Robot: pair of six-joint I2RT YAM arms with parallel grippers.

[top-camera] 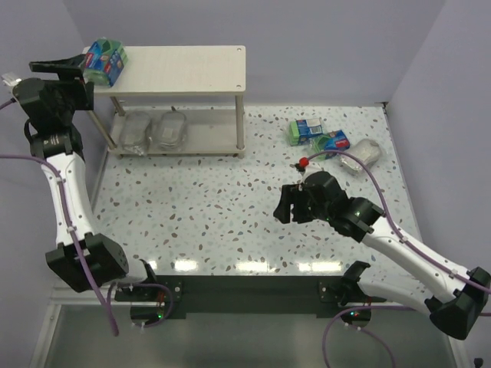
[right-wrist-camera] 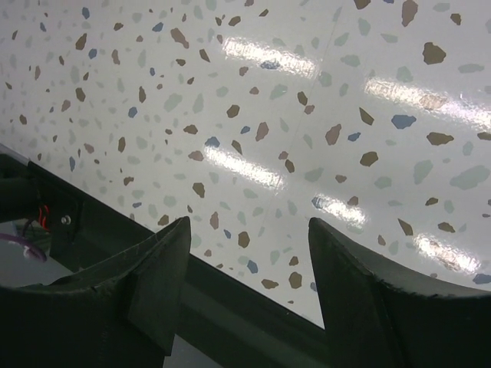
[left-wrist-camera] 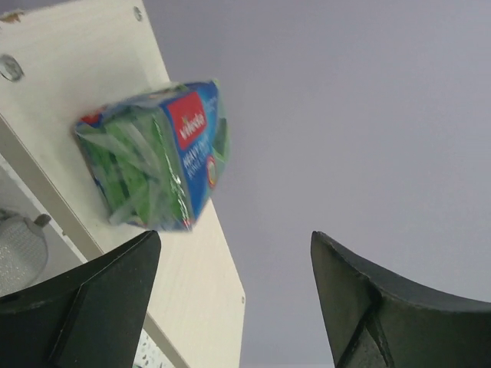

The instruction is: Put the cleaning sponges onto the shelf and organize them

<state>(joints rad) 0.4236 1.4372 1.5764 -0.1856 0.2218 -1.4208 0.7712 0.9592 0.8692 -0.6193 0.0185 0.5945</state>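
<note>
The shelf [top-camera: 192, 67] stands at the back left. One green sponge pack [top-camera: 105, 61] lies on the left end of its top board. Two silvery scourers [top-camera: 135, 130] [top-camera: 172, 129] lie on the lower board. Two green packs [top-camera: 308, 129] [top-camera: 331, 142] and one silvery scourer [top-camera: 367, 153] lie on the table at the back right. My left gripper [top-camera: 79, 67] is open and empty just left of the top pack. In the left wrist view the gripper [left-wrist-camera: 234, 241] is clear of the pack [left-wrist-camera: 153, 165]. My right gripper [top-camera: 294, 205] [right-wrist-camera: 249, 222] is open and empty over bare table.
The terrazzo table [top-camera: 207, 207] has grey walls behind and on both sides. Its dark front edge [right-wrist-camera: 230, 299] shows under the right gripper. A small red part [top-camera: 304, 162] sits by the right arm's cable, near the loose packs.
</note>
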